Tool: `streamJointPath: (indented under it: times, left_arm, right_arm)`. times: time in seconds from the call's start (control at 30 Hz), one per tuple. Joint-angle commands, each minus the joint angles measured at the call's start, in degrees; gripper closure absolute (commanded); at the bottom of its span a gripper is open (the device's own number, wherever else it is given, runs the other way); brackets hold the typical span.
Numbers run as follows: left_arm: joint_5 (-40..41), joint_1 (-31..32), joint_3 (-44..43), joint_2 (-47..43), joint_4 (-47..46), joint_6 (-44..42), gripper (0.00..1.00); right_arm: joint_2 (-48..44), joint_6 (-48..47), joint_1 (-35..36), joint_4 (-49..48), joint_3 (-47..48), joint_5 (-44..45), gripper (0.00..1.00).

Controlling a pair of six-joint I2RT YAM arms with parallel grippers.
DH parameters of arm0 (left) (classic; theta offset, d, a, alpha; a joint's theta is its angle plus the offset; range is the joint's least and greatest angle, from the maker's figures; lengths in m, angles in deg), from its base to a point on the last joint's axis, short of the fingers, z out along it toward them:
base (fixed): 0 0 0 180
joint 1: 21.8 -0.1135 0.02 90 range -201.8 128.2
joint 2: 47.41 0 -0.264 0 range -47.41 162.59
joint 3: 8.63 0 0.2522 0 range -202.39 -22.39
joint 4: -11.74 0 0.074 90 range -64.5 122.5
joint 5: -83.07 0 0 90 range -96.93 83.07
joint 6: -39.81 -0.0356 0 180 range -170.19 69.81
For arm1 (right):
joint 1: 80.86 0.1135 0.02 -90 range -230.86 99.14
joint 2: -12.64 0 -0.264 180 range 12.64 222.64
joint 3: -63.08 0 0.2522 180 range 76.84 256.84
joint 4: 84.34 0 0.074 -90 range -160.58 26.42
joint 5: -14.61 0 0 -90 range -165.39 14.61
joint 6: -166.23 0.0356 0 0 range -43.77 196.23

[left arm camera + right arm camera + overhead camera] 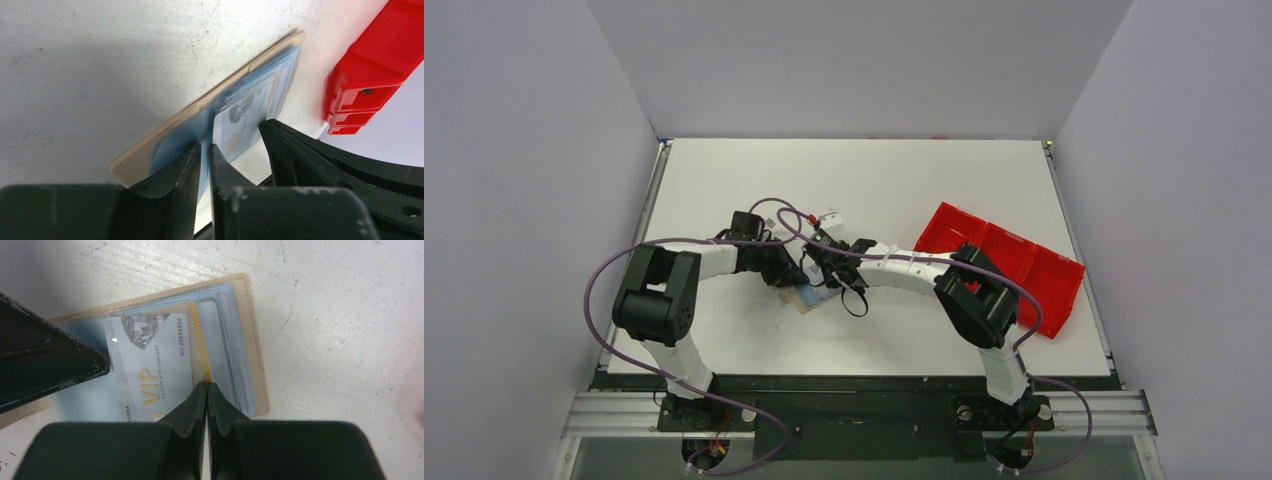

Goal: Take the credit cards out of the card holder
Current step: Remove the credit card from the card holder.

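The tan-brown card holder [809, 297] lies open and flat on the white table, its clear sleeves facing up [252, 340]. A pale grey credit card [150, 355] with gold VIP lettering lies in the sleeves, also visible in the left wrist view [240, 125]. My left gripper [205, 147] hangs low over the holder's [150, 145] near part, with its jaws a narrow slit apart and nothing visibly between them. My right gripper [206, 386] is shut, its tips resting on the holder beside the card's edge. The two grippers [789, 280] [824, 275] meet over the holder.
A red compartment tray [1014, 262] lies at the right of the table, close behind the right arm, and shows in the left wrist view [370, 75]. The right gripper's dark finger [300, 150] stands beside the left one. Grey walls enclose the table.
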Motion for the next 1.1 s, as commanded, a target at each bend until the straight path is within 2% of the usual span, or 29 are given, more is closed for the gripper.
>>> streamJointPath:
  times: [0.0, 0.13, 0.53, 0.73, 0.93, 1.07]
  left_arm:
    - [0.29, -0.14, 3.38, -1.75, -2.24, -0.1, 0.86]
    - [-1.0, 0.08, 4.74, -2.52, -4.85, 0.45, 0.83]
    - [-2.55, 1.98, 5.18, 0.49, -10.75, 1.99, 0.84]
    - [-2.82, 2.23, 5.47, 0.95, -11.92, 2.62, 0.88]
    - [-3.31, 2.26, 6.34, 0.97, -13.66, 3.55, 1.0]
    - [-2.73, 1.98, 6.83, 0.33, -13.25, 3.93, 1.0]
  right_arm:
    - [5.09, -0.08, -0.65, 5.65, -1.71, 0.08, 1.0]
    - [5.24, -0.08, -0.74, 5.66, -1.7, -0.26, 1.0]
    - [5.58, 0.03, -0.9, 5.65, -1.5, -0.82, 1.0]
    - [5.65, 0.08, -1.01, 5.65, -1.61, -0.9, 1.0]
    - [5.91, 0.12, -1.05, 5.66, -1.51, -1.07, 1.0]
    - [6.18, 0.12, -1.09, 5.63, -1.52, -1.15, 1.0]
